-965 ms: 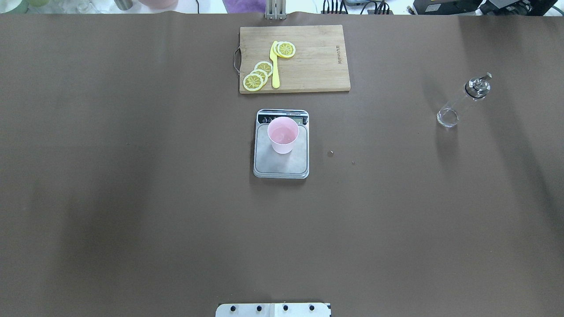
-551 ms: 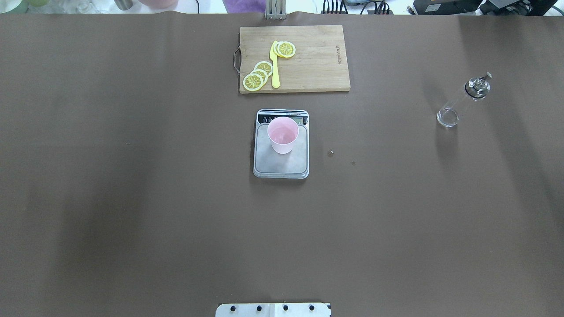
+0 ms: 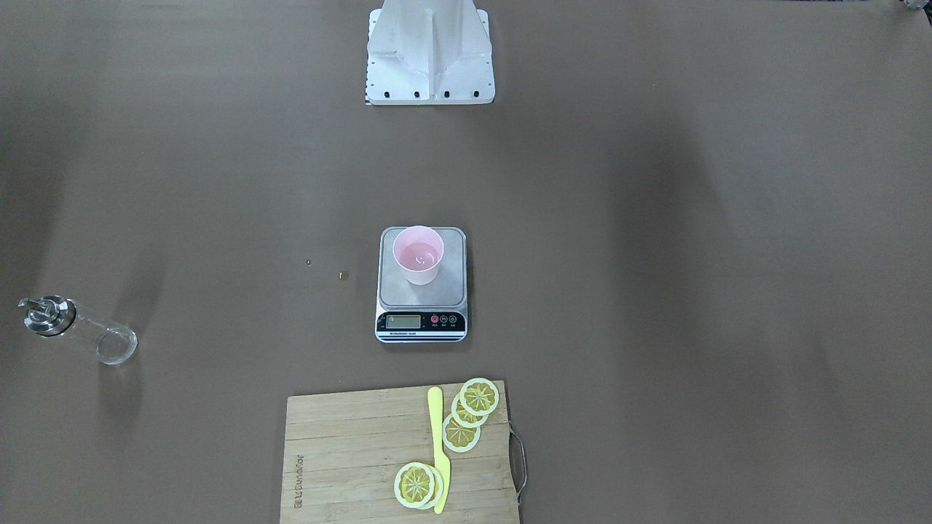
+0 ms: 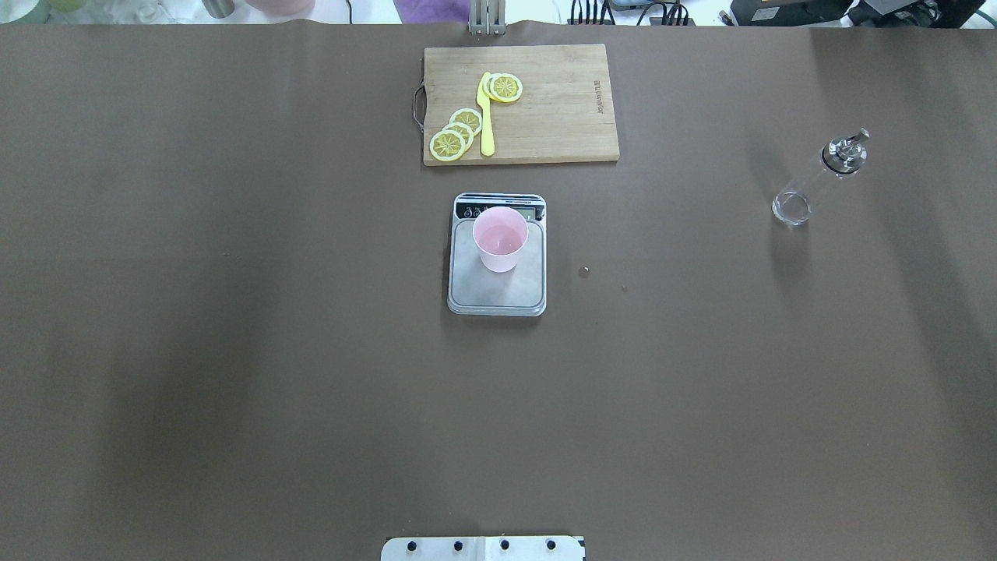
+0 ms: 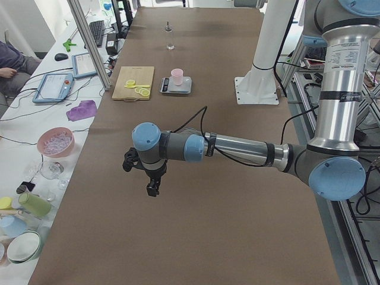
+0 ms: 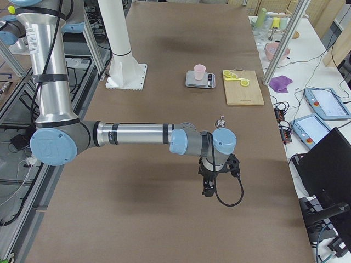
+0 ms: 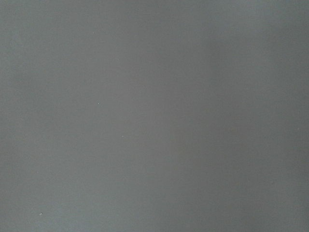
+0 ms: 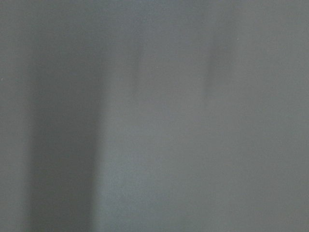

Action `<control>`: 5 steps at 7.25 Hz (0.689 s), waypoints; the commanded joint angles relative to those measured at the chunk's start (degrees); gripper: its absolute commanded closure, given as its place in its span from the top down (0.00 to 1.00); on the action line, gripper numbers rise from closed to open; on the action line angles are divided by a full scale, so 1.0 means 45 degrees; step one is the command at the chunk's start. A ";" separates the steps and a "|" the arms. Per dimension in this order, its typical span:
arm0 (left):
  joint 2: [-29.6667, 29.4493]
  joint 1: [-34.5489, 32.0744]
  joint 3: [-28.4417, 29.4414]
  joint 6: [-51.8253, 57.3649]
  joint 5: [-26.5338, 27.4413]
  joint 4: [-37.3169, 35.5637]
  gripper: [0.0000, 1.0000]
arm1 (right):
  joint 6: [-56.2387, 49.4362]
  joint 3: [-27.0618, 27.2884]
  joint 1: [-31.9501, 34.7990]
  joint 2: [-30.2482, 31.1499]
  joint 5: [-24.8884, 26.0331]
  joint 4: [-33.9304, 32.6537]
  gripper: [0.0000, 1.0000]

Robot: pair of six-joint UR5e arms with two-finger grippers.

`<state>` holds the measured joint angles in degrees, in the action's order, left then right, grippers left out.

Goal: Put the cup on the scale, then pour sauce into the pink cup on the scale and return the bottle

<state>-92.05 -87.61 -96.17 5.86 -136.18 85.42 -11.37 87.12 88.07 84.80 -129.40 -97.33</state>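
Observation:
The pale pink cup (image 4: 500, 238) stands upright on the back half of the silver scale (image 4: 498, 294) at the table's middle, with a little clear liquid in its bottom (image 3: 418, 256). The clear glass bottle (image 4: 818, 181) with its silver spout stands upright far to the right, alone (image 3: 80, 333). Neither gripper shows in the overhead or front views. The left gripper (image 5: 151, 187) hangs over bare table at the left end. The right gripper (image 6: 208, 189) hangs over bare table at the right end, near the bottle (image 6: 221, 119). I cannot tell whether either is open or shut. Both wrist views show only blank table.
A wooden cutting board (image 4: 545, 101) with lemon slices (image 4: 456, 134) and a yellow knife (image 4: 486, 117) lies behind the scale. Two small drops (image 4: 584, 271) dot the brown cover right of the scale. Bowls, cups and tablets sit on side benches beyond the table.

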 commanded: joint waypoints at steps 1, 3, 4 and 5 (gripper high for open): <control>0.0102 -0.0276 -0.0306 0.0065 0.0607 -0.0272 0.99 | 0.0006 0.0267 -0.0001 0.0062 -0.0052 0.0008 1.00; 0.0356 -0.0257 -0.0658 0.0065 0.2424 -0.0252 0.99 | -0.0052 0.0288 -0.0001 0.0333 -0.0616 0.0511 1.00; 0.0357 -0.0276 -0.0659 0.0065 0.2294 -0.0271 0.99 | -0.0033 0.0269 0.0057 0.0780 -0.0793 0.1656 1.00; 0.0453 -0.0238 -0.0640 0.0046 0.2273 -0.0291 0.99 | -0.0149 0.0365 0.0347 0.1249 -0.0988 0.2403 1.00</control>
<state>-90.43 -88.79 -99.02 6.13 -126.20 84.21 -11.64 88.44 88.53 87.97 -132.68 -91.08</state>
